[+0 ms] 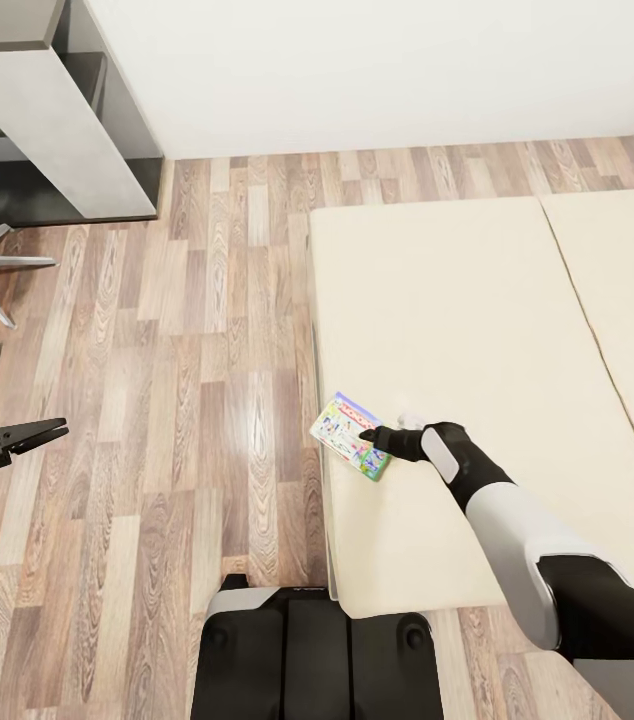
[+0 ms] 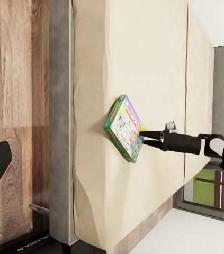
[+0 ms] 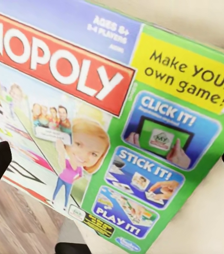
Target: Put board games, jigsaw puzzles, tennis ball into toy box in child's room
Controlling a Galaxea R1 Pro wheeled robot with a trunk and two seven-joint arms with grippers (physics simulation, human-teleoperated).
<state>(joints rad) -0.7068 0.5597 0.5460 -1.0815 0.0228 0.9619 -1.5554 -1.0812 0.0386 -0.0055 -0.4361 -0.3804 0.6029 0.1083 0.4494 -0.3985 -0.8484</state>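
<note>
while the right gripper [image 1: 375, 436] is open over it, the board game [image 3: 117, 132] reads "make your own game!"

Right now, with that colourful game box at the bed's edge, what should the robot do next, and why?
Probably slide it out a little further. The right pincer seems open over the Monopoly box, which lies flat on the mattress and overhangs its edge above the wood floor, so sliding it out should free it for gripping.

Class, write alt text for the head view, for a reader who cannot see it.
The right gripper is open over a green-edged board game at the near corner of the beige bed, the box jutting over the bed's edge above the wood floor. The left gripper hangs over the floor with nothing in it, and a grey desk stands at far left.
</note>
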